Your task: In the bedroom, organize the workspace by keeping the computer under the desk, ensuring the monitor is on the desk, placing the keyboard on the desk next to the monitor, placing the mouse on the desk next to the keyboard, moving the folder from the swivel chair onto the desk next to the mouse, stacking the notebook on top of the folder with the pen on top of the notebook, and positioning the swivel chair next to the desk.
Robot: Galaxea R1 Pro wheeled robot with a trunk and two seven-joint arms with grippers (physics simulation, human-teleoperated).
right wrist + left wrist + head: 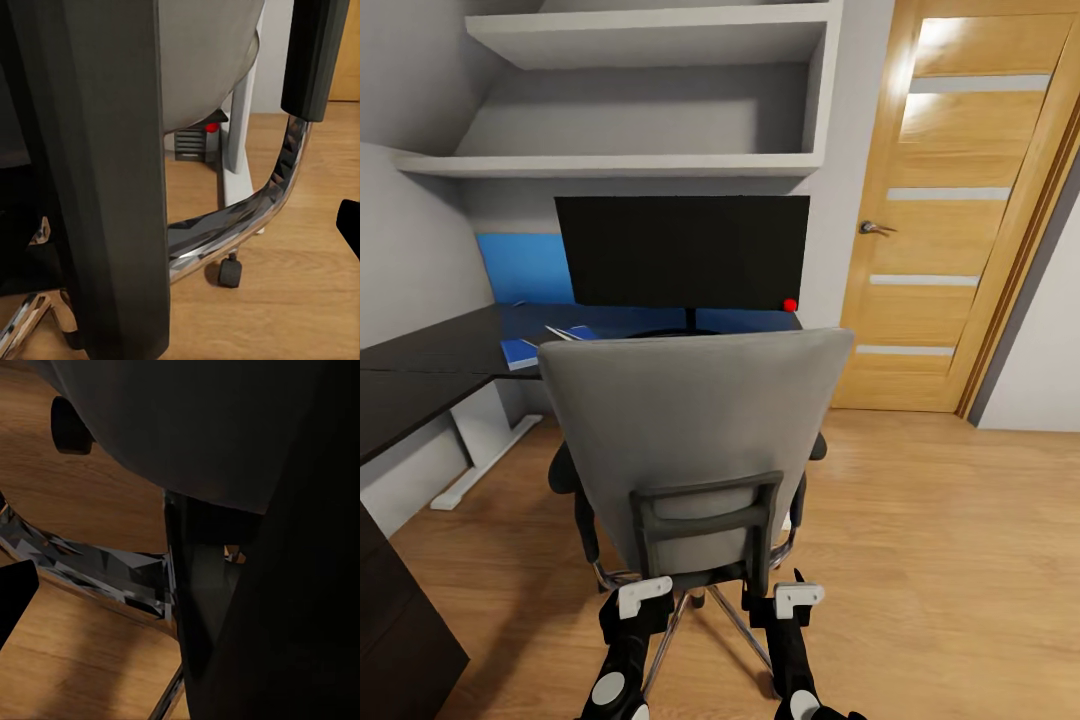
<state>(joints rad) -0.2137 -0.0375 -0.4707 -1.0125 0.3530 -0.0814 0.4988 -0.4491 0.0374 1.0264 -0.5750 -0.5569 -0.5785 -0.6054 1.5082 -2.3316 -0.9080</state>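
The swivel chair (pixel 695 450) fills the frame's centre, its tall grey back turned toward the camera and hiding much of the black tabletop (pixel 430 365) behind it. The monitor (pixel 682 250) stands on that tabletop at centre; the blue folder (pixel 520 351) lies at its lower left. A wooden door (pixel 960 210) stands at right, open plank floor (pixel 950 560) before it. The left pincer (pixel 638 600) and right pincer (pixel 792 598) sit just beside the chair's lower back frame; whether either is released or clenched cannot be told.
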